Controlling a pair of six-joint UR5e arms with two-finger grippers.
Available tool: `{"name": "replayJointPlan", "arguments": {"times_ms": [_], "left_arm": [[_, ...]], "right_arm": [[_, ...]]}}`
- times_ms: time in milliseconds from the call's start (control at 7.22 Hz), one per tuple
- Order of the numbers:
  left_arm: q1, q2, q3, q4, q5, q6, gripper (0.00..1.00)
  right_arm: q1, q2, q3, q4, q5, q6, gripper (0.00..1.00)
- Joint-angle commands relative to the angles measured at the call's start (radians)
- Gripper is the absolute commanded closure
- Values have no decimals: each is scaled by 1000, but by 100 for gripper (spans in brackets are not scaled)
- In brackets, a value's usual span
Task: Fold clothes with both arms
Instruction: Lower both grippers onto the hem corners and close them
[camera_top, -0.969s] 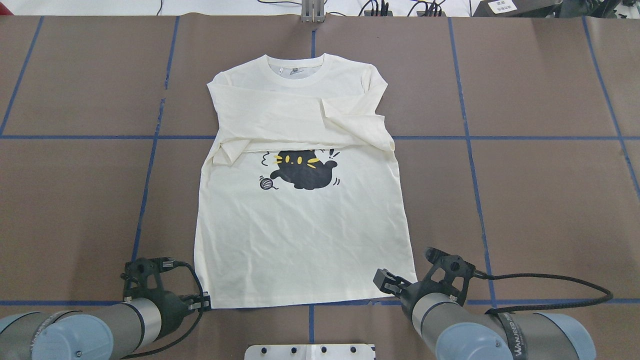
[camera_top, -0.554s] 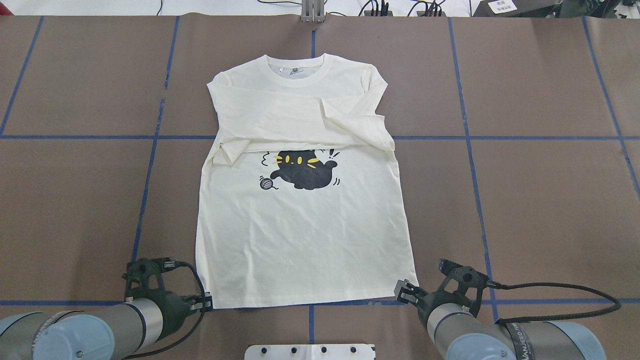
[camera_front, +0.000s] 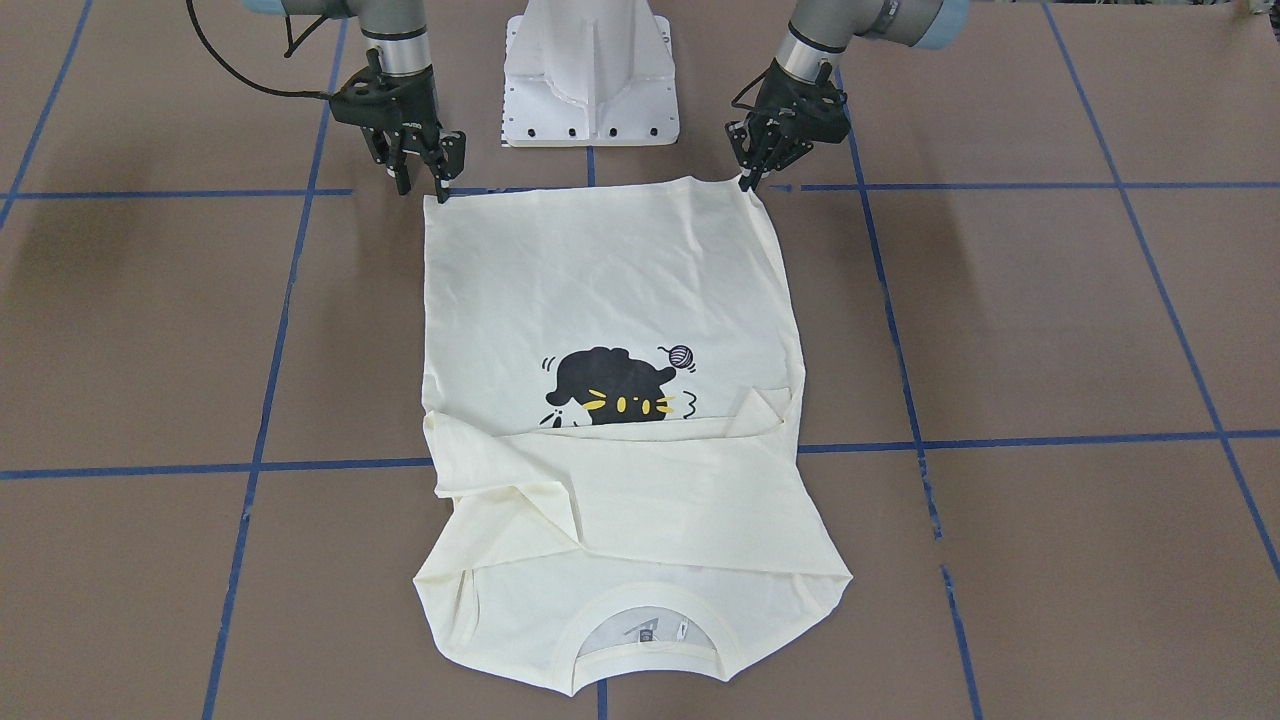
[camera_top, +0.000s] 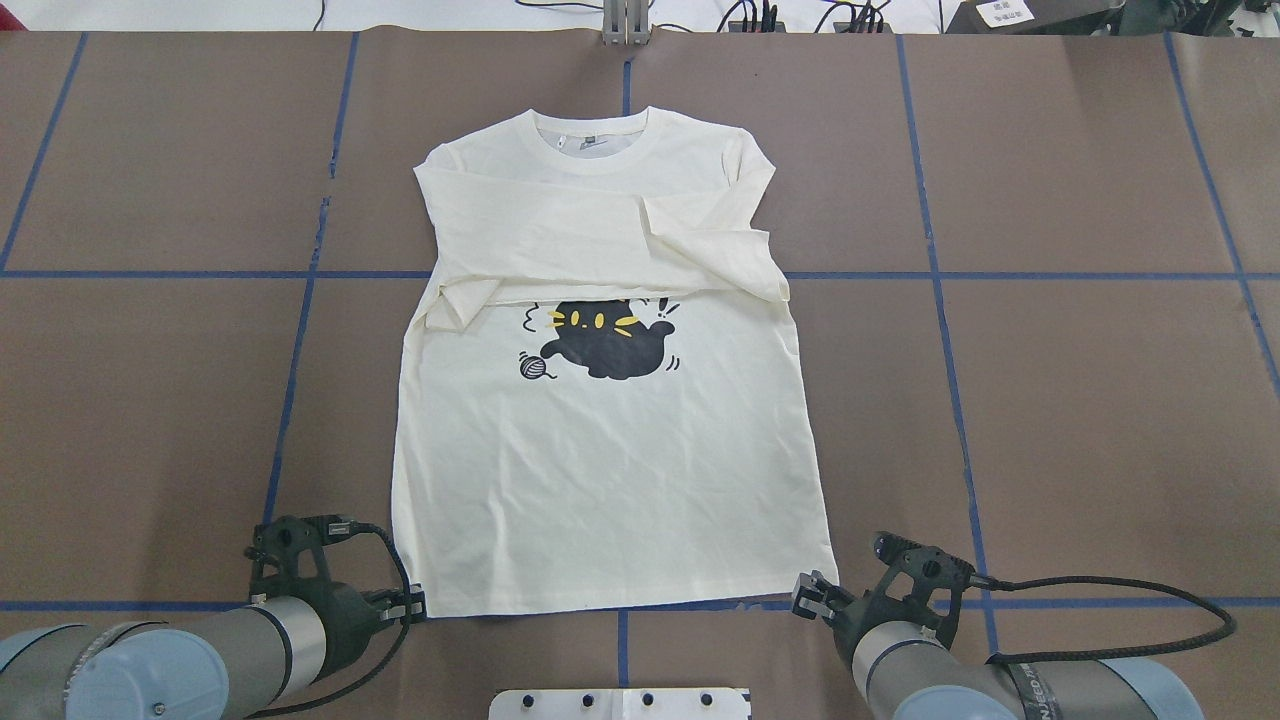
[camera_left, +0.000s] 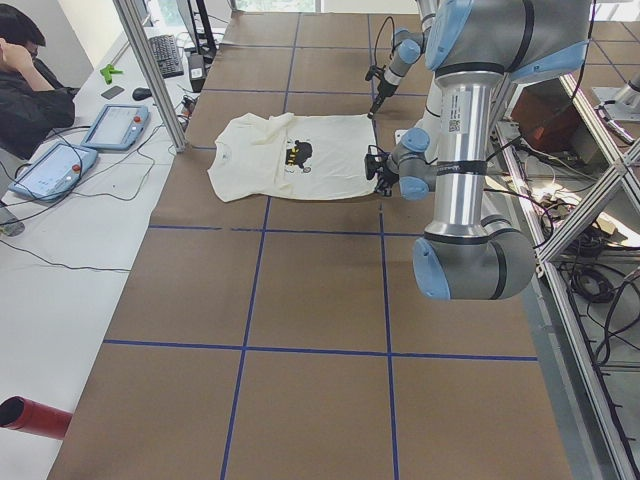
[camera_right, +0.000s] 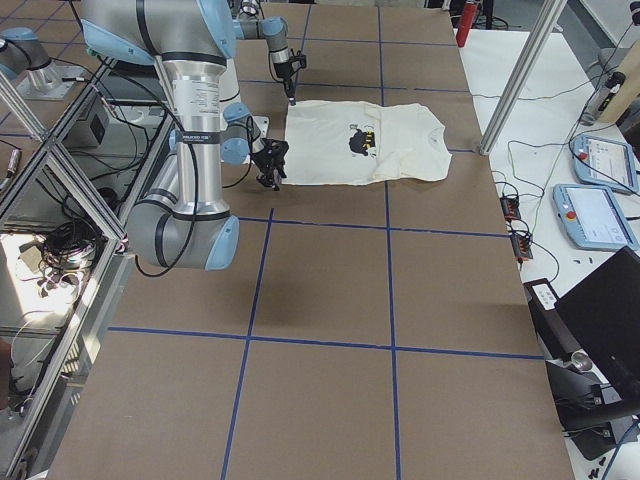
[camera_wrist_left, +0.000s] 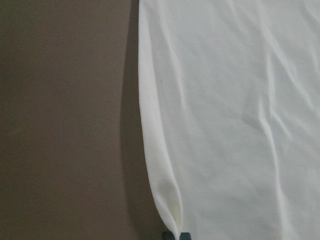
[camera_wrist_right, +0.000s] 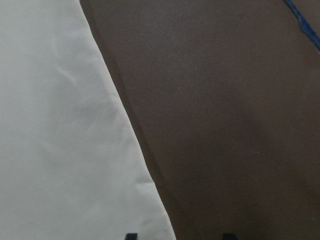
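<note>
1. While it lies flat and print-up on the brown paper-covered table with its blue tape grid, the cream-white long-sleeved cotton shirt has its ribbed round collar at the far side and its hem toward the robot.
2. Both sleeves are folded across the chest. They cover the top edge of the black cat print.
3. The left gripper, black and two-fingered, sits low at the hem corner on the robot's left. In the wrist view its fingertips are pressed close together, pinching a small raised fold of that corner.
4. The right gripper sits low at the opposite hem corner. In its wrist view the fingertips stand spread, with the cloth's corner edge between them and unclamped.
5. The white pedestal base stands between the two arms, near the hem but apart from it.
</note>
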Motion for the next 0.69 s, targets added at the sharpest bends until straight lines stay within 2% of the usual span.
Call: {"name": "replayJointPlan", "arguments": {"times_ms": [0,277,415,554], "left_arm": [[0,0,-1,0,2,-1,100],[-2,0,-1,0,2,-1,100],[0,-2,-3,0,2,-1,100],[0,0,-3,0,2,-1,100]], "right_arm": [[-4,1,-7,3,-13,1,51],[-5,9,-22,6,-13,-3,51],[-5,10,-27,8,-14,-2,56],[-5,16,-25,8,-16,-2,85]]}}
